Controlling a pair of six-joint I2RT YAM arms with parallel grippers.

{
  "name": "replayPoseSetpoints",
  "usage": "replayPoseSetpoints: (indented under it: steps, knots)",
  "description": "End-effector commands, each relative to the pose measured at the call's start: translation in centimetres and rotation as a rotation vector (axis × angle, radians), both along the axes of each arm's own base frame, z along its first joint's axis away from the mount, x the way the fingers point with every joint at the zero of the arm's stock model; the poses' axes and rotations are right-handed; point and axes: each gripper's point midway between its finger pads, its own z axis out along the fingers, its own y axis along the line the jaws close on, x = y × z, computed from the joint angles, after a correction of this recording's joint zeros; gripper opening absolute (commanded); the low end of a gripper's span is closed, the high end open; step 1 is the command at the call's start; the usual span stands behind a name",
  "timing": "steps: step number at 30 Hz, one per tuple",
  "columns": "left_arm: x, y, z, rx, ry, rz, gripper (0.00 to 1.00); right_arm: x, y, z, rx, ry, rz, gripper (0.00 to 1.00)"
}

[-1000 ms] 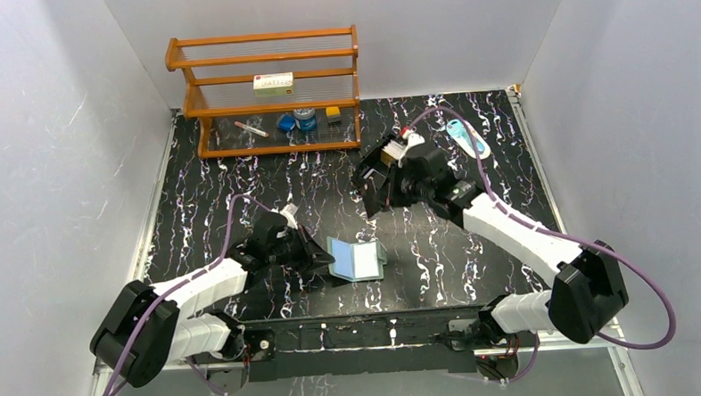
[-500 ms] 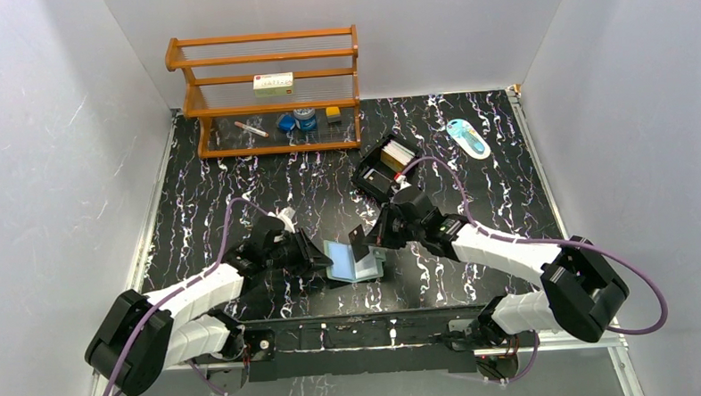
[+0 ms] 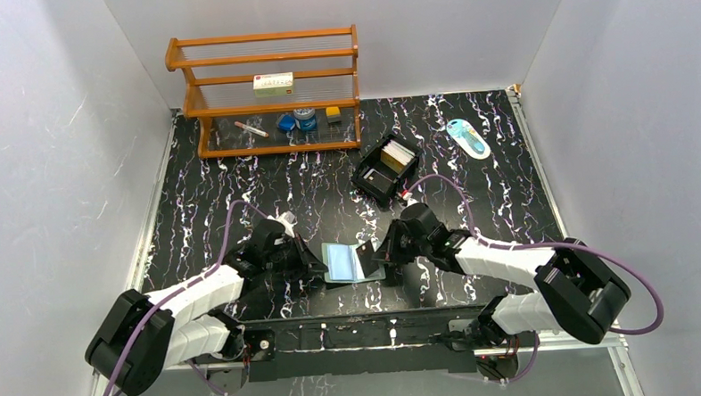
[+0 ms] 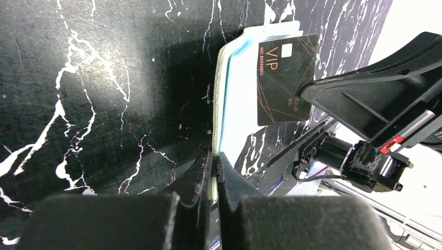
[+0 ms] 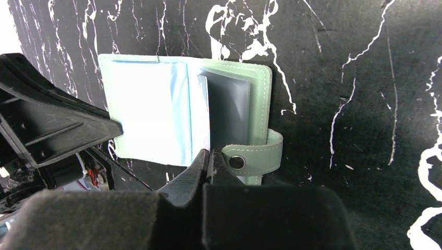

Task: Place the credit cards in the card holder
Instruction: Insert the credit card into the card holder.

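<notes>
At the lower left of the overhead view, the left tool (image 4: 213, 156) is clenched on the left edge of the card holder (image 3: 343, 263). In the left wrist view the holder's thin pale green rim shows pinched between the tool's fingers. The teal holder lies opened flat on the black marbled desk (image 3: 240, 194), low in the middle of the frame, with its pale blue pockets facing up. Its snap-button tab (image 5: 253, 159) sticks out just beside the right tool's fingers. A black VIP card (image 4: 284, 78) stands tilted over the holder's right half, grasped by the clenched right tool (image 3: 383, 248). Further up and to the right sits a black compartmented box (image 3: 373, 186) with more cards (image 3: 398, 153) in it.
</notes>
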Motion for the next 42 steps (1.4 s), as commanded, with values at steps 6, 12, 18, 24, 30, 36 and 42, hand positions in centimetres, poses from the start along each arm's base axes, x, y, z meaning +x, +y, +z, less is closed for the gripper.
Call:
replayPoseSetpoints:
  steps: [6, 12, 18, 24, 30, 36, 42]
  knots:
    - [-1.2, 0.8, -1.8, 0.050, 0.038, -0.032, 0.00, -0.1, 1.8, 2.9, 0.193, -0.091, 0.035, 0.00]
    - [-1.7, 1.4, -2.7, 0.067, 0.061, -0.017, 0.00, -0.1, 2.5, 4.2, 0.288, -0.119, 0.035, 0.00]
    - [-1.7, 1.4, -2.7, 0.067, 0.062, -0.015, 0.00, -1.0, 2.5, 2.6, 0.294, -0.089, 0.062, 0.00]
    - [-1.9, 1.5, -2.8, 0.064, 0.065, -0.009, 0.00, -0.9, 2.5, 1.8, 0.283, -0.062, 0.045, 0.00]
    - [-1.9, 1.4, -2.9, 0.060, 0.067, -0.008, 0.00, -1.4, 2.8, 1.2, 0.294, -0.036, 0.056, 0.00]
    - [-1.9, 1.4, -3.0, 0.058, 0.069, -0.008, 0.00, -1.6, 3.2, 1.0, 0.311, -0.028, 0.069, 0.00]
    - [-1.8, 1.3, -2.9, 0.055, 0.069, -0.010, 0.00, -1.6, 3.8, 1.0, 0.330, -0.021, 0.083, 0.00]
